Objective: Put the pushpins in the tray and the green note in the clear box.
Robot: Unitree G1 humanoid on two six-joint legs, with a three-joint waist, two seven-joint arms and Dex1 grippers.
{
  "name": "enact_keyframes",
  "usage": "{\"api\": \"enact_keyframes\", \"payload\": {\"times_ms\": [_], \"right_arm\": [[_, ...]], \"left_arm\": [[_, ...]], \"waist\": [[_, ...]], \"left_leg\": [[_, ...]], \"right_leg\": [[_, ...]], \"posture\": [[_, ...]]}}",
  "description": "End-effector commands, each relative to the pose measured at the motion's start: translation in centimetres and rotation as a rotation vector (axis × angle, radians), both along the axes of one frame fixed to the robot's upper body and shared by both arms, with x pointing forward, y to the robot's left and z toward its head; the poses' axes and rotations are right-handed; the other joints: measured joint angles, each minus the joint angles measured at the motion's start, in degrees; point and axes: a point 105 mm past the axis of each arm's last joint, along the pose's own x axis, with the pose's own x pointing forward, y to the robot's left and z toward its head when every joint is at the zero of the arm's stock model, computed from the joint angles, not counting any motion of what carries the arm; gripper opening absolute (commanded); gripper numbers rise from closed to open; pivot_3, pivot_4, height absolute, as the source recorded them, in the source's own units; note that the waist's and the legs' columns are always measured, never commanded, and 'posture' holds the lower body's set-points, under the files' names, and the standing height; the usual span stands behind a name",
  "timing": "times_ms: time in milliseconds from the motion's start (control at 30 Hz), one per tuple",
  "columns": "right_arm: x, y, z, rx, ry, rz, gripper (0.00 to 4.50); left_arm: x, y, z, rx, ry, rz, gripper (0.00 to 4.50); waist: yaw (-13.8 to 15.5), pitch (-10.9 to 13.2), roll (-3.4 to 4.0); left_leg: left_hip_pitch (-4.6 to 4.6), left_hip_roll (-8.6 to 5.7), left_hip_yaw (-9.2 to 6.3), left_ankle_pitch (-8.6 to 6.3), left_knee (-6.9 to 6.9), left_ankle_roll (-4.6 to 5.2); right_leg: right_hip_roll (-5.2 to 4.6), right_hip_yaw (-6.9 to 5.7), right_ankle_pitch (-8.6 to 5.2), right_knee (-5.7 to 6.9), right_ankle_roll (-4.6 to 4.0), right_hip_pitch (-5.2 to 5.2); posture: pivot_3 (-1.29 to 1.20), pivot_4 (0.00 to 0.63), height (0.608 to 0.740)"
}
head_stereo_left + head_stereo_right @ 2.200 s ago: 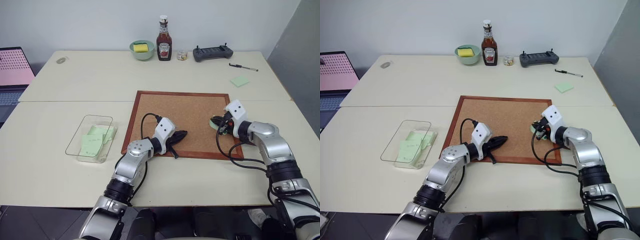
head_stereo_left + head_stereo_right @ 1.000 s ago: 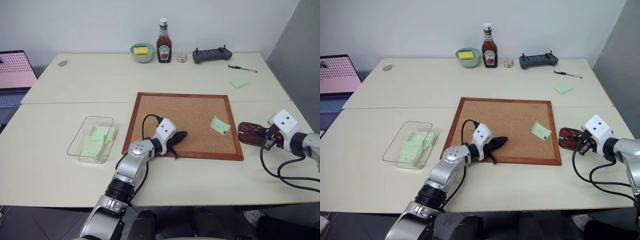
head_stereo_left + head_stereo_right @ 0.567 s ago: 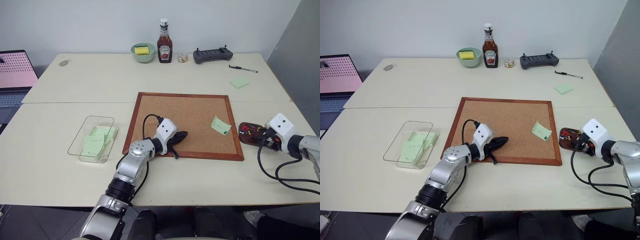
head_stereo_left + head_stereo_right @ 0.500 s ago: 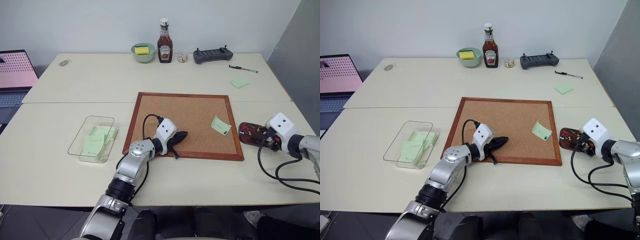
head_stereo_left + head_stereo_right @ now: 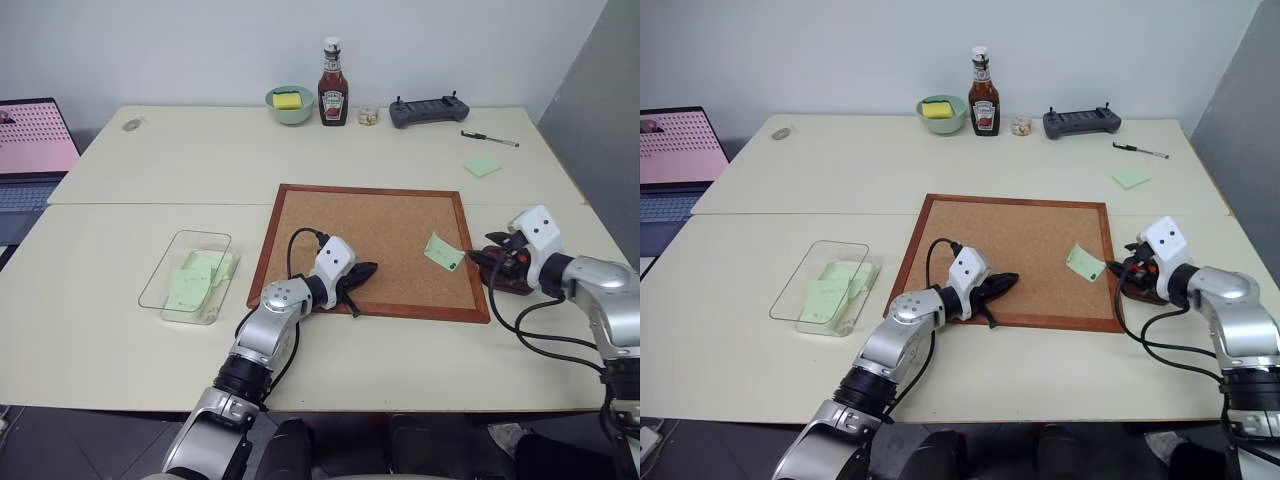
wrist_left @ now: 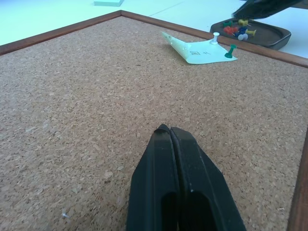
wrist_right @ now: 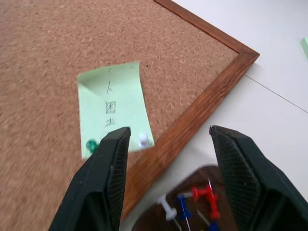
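Left eye view: the cork board (image 5: 372, 248) sits mid-table with bare tabletop on every side. The clear box (image 5: 185, 276), holding green slips, lies well off its left edge; the tray (image 5: 508, 275) of pushpins (image 7: 202, 193) touches its right frame. The green note (image 5: 443, 251), pale with faint writing, is near the board's right edge, pinned by a white and a green pin. The left gripper (image 5: 358, 272) rests shut and empty on the board's near edge. The right gripper (image 5: 484, 257), jaws parted and empty, has moved from beyond the tray to over the board's right frame.
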Motion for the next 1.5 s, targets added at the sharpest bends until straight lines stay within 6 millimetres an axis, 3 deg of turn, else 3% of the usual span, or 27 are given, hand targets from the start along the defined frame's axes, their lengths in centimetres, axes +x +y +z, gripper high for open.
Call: {"api": "enact_keyframes", "payload": {"times_ms": [33, 133, 467, 500, 667, 1233, 1500], "right_arm": [[0.9, 0.4, 0.6, -0.013, -0.041, 0.01, 2.78], [1.3, 0.3, 0.0, -0.019, -0.032, 0.007, 2.78], [1.4, 0.3, -0.4, -0.011, -0.006, 0.026, 1.03], [1.3, 0.5, -0.3, 0.001, -0.004, 0.034, 0.66], [1.0, 0.5, 0.6, 0.017, -0.017, 0.052, 0.01], [-0.2, 1.1, 2.5, 0.107, -0.063, 0.066, 0.01], [-1.8, -1.8, 3.6, 0.034, -0.066, 0.027, 0.01]], "left_arm": [[-0.1, 0.2, -1.0, 0.022, 0.026, 0.016, 0.0], [-0.1, 0.2, -1.0, 0.022, 0.027, 0.019, 0.0], [0.0, 0.3, -1.0, 0.018, 0.026, 0.028, 0.0], [0.0, 0.3, -1.1, 0.019, 0.026, 0.028, 0.0], [0.1, 0.5, -1.0, 0.024, 0.023, 0.033, 0.0], [0.1, 0.4, -1.5, 0.04, 0.037, 0.041, 0.0], [0.1, 0.4, -1.6, 0.037, 0.04, 0.042, 0.0]], "waist": [[0.0, 0.0, 0.0], [0.0, 0.0, 0.0], [0.0, 0.0, 0.0], [0.0, 0.0, 0.0], [0.0, 0.0, 0.0], [0.0, 0.0, 0.0], [0.0, 0.0, 0.0]], "left_leg": [[0.0, 0.0, 0.0, 0.0, 0.0, 0.0], [0.0, 0.0, 0.0, 0.0, 0.0, 0.0], [0.0, -0.01, 0.01, 0.0, 0.0, 0.0], [0.0, 0.0, 0.0, 0.0, 0.0, 0.0], [0.0, 0.0, 0.0, 0.0, 0.0, 0.0], [-0.02, 0.0, -0.01, 0.0, -0.03, 0.0], [-0.03, 0.0, -0.01, 0.0, -0.04, 0.0]], "right_leg": [[0.0, 0.0, 0.0, 0.0, 0.0, 0.0], [0.0, 0.0, 0.0, 0.0, 0.0, 0.0], [0.0, 0.01, 0.0, -0.01, 0.0, 0.0], [0.0, 0.01, 0.0, 0.0, 0.0, 0.0], [0.0, 0.01, 0.0, 0.0, 0.0, 0.0], [0.0, -0.01, 0.0, -0.01, 0.0, -0.04], [0.0, 0.0, 0.0, -0.03, 0.0, -0.03]], "posture": [[0.0, 0.15, 0.74], [0.0, 0.15, 0.74], [0.0, 0.15, 0.74], [0.0, 0.15, 0.74], [0.0, 0.15, 0.74], [0.0, 0.15, 0.74], [0.0, 0.15, 0.74]]}}
